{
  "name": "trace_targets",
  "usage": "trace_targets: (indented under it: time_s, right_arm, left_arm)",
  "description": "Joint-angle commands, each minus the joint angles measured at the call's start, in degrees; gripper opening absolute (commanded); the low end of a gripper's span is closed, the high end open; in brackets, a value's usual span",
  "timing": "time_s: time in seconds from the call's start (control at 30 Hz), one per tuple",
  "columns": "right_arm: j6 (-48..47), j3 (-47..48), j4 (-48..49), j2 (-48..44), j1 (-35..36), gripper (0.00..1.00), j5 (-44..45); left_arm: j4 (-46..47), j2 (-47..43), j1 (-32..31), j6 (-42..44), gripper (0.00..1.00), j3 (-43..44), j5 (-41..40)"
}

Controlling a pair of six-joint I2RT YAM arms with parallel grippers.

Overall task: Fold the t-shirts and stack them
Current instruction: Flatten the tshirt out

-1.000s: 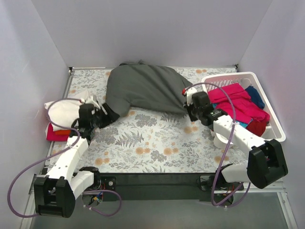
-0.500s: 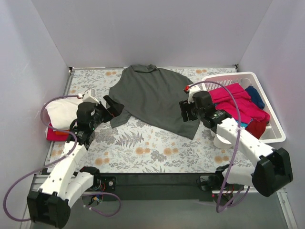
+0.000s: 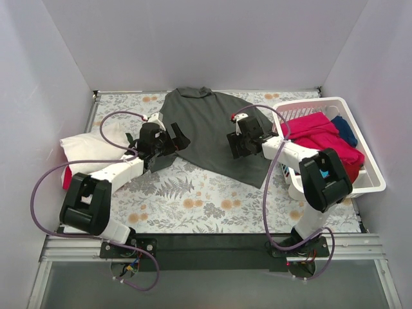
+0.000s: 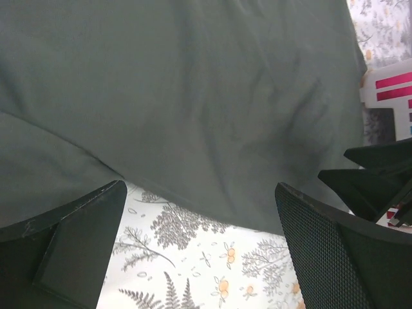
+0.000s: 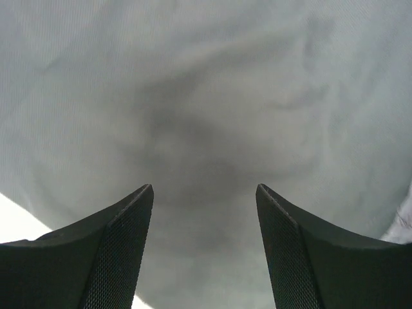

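A dark grey t-shirt [image 3: 209,125] lies spread flat at the back middle of the table. My left gripper [image 3: 176,138] is open at the shirt's left edge; in the left wrist view [image 4: 200,188] the shirt's hem [image 4: 193,109] crosses between the open fingers. My right gripper [image 3: 234,147] is open and empty just above the shirt's right half; in the right wrist view [image 5: 204,188] grey cloth [image 5: 206,96] fills the frame. A folded white t-shirt [image 3: 84,151] lies at the left on a magenta one [image 3: 66,177].
A white slatted basket [image 3: 322,102] at the right holds a magenta pink t-shirt [image 3: 312,127] and a navy one [image 3: 346,129]. My right arm's elbow hangs over the basket's front. White walls close in on three sides. The floral cloth [image 3: 206,199] covers the table's front.
The grey shirt went from being held stretched between both grippers to lying spread flat. Both grippers have let go of it and moved inward, the left rightward, the right leftward over the shirt.
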Motion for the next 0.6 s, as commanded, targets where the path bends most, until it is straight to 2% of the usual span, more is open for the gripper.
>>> trace_targets:
  time_s: [0.0, 0.23, 0.57]
  right_arm:
    - [1.05, 4.86, 3.31, 4.44, -0.22, 0.58, 0.37]
    - [1.14, 11.89, 3.31, 12.46, -0.66, 0.58, -1.57]
    - [0.7, 16.9, 2.26, 18.79, -1.28, 0.58, -5.08]
  left_arm:
    - [9.5, 2.55, -0.11, 2.57, 0.92, 0.59, -0.46]
    - [12.59, 11.08, -0.2, 1.17, 0.92, -0.55, 2.09]
    - [13.03, 11.01, -0.46, -2.78, 0.92, -9.08, 1.83]
